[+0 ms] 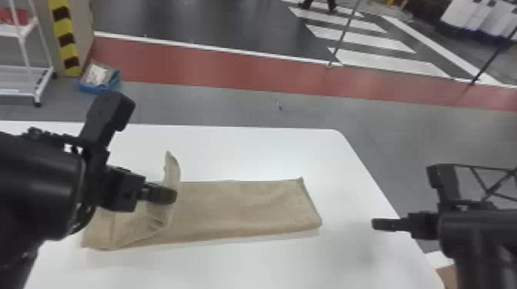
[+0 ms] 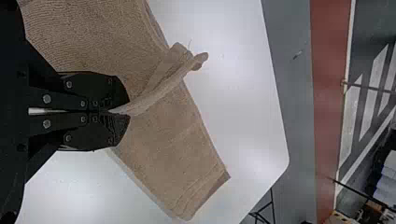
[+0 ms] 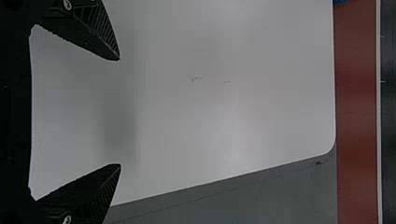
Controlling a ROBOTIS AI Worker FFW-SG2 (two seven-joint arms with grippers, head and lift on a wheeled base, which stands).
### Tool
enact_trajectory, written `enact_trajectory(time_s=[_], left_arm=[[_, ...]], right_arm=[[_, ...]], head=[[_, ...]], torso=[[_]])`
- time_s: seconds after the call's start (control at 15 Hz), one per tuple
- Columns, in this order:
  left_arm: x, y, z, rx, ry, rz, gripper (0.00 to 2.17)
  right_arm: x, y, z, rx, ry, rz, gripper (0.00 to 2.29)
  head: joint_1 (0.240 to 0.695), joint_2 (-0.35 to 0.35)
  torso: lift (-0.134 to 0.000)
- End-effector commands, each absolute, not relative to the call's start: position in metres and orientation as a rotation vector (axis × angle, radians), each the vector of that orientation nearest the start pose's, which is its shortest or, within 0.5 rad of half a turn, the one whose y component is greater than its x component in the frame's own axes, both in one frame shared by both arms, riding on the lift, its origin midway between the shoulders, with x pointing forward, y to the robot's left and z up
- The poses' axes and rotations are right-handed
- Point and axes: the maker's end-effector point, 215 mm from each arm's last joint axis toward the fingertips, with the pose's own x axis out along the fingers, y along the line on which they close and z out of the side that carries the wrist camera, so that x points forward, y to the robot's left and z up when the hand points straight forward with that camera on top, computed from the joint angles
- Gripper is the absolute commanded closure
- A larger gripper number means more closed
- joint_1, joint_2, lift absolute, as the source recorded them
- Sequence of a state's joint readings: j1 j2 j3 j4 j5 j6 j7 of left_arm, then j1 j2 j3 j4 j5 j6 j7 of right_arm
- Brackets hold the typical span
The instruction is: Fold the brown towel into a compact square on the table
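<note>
The brown towel (image 1: 246, 207) lies as a long flat strip across the white table, its left part lifted and folded partway over. My left gripper (image 1: 167, 195) holds that raised flap above the strip in the head view. Seen from the left wrist, the left gripper (image 2: 122, 112) is shut on an edge of the towel (image 2: 163, 140), and the pinched cloth stands up as a ridge from its fingertips. Off the towel's right end, over the table's right side, is my right gripper (image 1: 375, 224); in the right wrist view the right gripper (image 3: 120, 112) is wide open with nothing between its fingers.
The white table (image 1: 246, 150) has its right edge beneath the right arm. Beyond its far edge are grey floor, a blue bin (image 1: 99, 77) and a white wheeled rack (image 1: 25, 71) at the left. A brown box (image 1: 447, 276) shows low at the right.
</note>
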State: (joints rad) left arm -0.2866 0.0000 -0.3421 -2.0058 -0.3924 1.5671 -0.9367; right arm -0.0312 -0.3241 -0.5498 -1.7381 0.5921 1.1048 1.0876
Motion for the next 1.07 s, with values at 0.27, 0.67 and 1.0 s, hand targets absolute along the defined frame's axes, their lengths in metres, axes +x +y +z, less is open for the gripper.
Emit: enact_trajectory(time_s=[0.27,0.67,1.0], left_arm=[[0.467,0.011,-0.385,0.087,0.957,-0.735,1.83],[0.461,0.005,-0.367,0.096,0.889,-0.728,0.02],[0.446,0.011,-0.349,0.069,0.822,-0.713,0.03]], right_arm=[[0.393,-0.561,-0.428,0.056,0.92,-0.037,0.06],[0.388,-0.562,-0.42,0.085,0.887,-0.025,0.06],[0.389,-0.499,-0.384,0.251,0.829,0.015,0.07]], head=[[0.695,-0.35],[0.695,-0.35],[0.695,-0.35]], torso=[[-0.124],[-0.124],[-0.124]])
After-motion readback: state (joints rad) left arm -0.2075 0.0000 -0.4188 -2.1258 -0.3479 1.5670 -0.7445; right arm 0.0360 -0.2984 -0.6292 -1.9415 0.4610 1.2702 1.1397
